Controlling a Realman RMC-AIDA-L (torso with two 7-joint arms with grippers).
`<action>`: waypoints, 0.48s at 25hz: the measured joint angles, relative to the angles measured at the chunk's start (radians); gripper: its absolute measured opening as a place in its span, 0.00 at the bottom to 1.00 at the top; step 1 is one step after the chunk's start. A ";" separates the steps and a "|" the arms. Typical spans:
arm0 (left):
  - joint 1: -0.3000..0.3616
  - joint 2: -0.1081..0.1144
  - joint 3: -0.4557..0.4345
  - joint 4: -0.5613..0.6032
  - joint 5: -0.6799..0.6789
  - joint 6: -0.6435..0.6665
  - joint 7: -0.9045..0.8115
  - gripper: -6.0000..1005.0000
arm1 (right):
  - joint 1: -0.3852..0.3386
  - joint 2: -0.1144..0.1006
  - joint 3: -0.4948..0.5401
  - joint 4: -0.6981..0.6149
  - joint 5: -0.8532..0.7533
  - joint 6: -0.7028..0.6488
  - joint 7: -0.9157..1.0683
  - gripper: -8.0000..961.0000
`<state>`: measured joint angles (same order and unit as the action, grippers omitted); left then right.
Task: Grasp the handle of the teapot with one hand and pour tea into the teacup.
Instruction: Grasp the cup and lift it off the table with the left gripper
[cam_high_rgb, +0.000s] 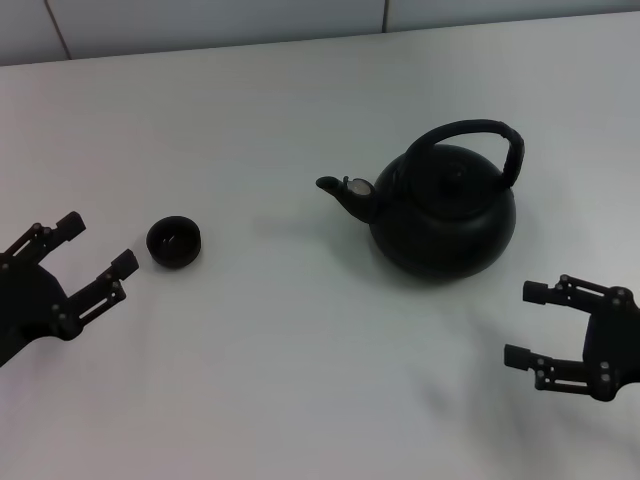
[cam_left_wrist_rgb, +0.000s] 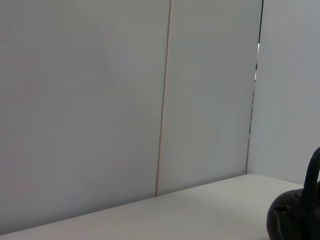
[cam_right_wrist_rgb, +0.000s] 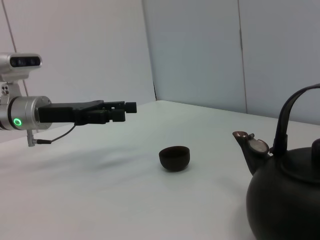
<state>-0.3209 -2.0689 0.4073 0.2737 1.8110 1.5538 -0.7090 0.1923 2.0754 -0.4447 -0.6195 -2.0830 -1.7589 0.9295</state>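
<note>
The teapot (cam_high_rgb: 445, 215) is seen standing upright on the white table (cam_high_rgb: 300, 380), placed at about two o'clock from the centre of the head view. Its short spout is turned toward nine o'clock, in the direction of the teacup (cam_high_rgb: 174, 242). The handle (cam_high_rgb: 478, 140) is arched over the lid and is touched by nothing. The teacup is set upright on the table at about nine o'clock from the teapot, well apart from it, with bare table between the two.

The left claw (cam_high_rgb: 98, 246) is held at the eight o'clock edge of the head view, just beside the teacup without touching it. Its two fingers are spread apart and nothing is held between them. In the right wrist view the same claw (cam_right_wrist_rgb: 125, 110) is shown above the table surface, beyond the teacup (cam_right_wrist_rgb: 175, 157).

The right claw (cam_high_rgb: 525, 322) is found at about five o'clock from the teapot, near it but clear of it. Its fingers are likewise spread wide, pointed toward nine o'clock, and nothing is gripped.

In the left wrist view only a dark edge of the teapot (cam_left_wrist_rgb: 295, 220) is shown against pale wall panels.
</note>
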 joint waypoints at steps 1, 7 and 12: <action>0.000 0.000 0.000 0.000 0.000 0.000 0.000 0.80 | 0.002 0.000 0.000 0.000 0.000 0.000 0.000 0.84; -0.010 -0.001 0.090 0.001 0.025 -0.135 0.070 0.80 | 0.006 0.000 0.000 0.000 0.000 0.002 0.000 0.84; -0.010 -0.002 0.117 0.000 0.022 -0.189 0.077 0.80 | 0.006 0.000 0.000 -0.006 0.000 -0.002 0.004 0.84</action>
<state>-0.3311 -2.0708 0.5240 0.2734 1.8326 1.3645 -0.6318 0.1979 2.0754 -0.4449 -0.6255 -2.0830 -1.7614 0.9339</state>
